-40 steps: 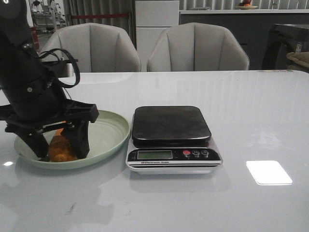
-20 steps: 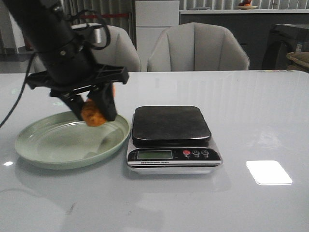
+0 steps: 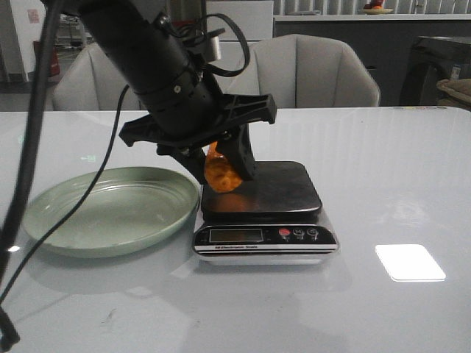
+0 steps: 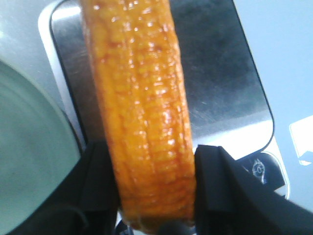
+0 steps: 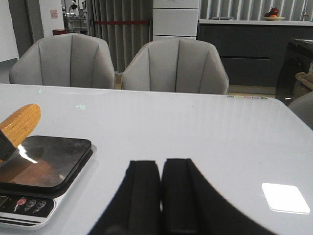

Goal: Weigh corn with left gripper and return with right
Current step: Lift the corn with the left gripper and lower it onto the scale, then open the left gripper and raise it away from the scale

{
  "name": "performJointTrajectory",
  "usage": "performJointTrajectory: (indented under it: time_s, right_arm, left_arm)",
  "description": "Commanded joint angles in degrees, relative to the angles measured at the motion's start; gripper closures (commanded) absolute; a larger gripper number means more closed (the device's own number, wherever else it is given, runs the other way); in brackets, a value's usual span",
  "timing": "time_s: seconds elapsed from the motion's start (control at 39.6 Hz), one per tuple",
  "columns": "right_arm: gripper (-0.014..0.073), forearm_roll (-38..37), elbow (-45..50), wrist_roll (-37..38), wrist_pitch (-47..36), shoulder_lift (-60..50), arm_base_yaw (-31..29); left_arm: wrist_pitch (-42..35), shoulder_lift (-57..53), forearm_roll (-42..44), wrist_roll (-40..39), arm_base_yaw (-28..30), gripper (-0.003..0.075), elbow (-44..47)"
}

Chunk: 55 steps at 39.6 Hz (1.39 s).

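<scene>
Left tool [image 3: 224,168] pinches the corn [image 3: 221,171] lengthwise, held over the left edge of the scale [image 3: 261,191] pan; touching or not, can't tell. Pickup done; setting down, weighing and the return to the green plate [image 3: 110,213] remain. Plate holds nothing. Right tool [image 5: 161,188] pressed together, parked well above the desk [image 3: 383,191].

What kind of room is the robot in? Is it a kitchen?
Probably a dining or meeting room, not clearly a kitchen. There is a long white table with padded grey chairs behind it. A dark counter and white drawers stand along the back wall.
</scene>
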Motion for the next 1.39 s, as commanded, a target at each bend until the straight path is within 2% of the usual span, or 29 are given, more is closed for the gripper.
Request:
performJointTrajectory:
  time_s: [0.0,0.25,0.38,0.63,0.98,1.36]
  right_arm:
    - [0.0438,-0.67,0.59,0.00,-4.52,-1.11,-0.20]
    - [0.0438,-0.67,0.59,0.00,-4.52,-1.16,-0.20]
    - [0.0438,-0.67,0.59,0.00,-4.52,-1.16,-0.20]
    - [0.0438,-0.67,0.59,0.00,-4.52,-1.16,-0.20]
    - [0.0438,-0.67,0.59,0.00,-4.52,-1.16,-0.20]
    - [0.0438,-0.67,0.59,0.00,-4.52,-1.16,-0.31]
  left_arm:
    - [-2.80,-2.03,-3.80,-0.14,-1.12,0.0458,-1.84]
    - [-4.01,-1.45,-4.19,-0.14,-2.46,0.0279,-1.84]
    - [-4.11,-1.30,-4.19,-0.14,-2.46,0.0228,-1.84]
    - [-2.81,-1.43,-4.19,-0.14,-2.46,0.0229,-3.13]
    - [1.55,-9.80,5.01,-0.42,-2.03,0.0229,-2.86]
    - [0.81,-27.24,7.97,-0.42,2.34,0.0229,9.35]
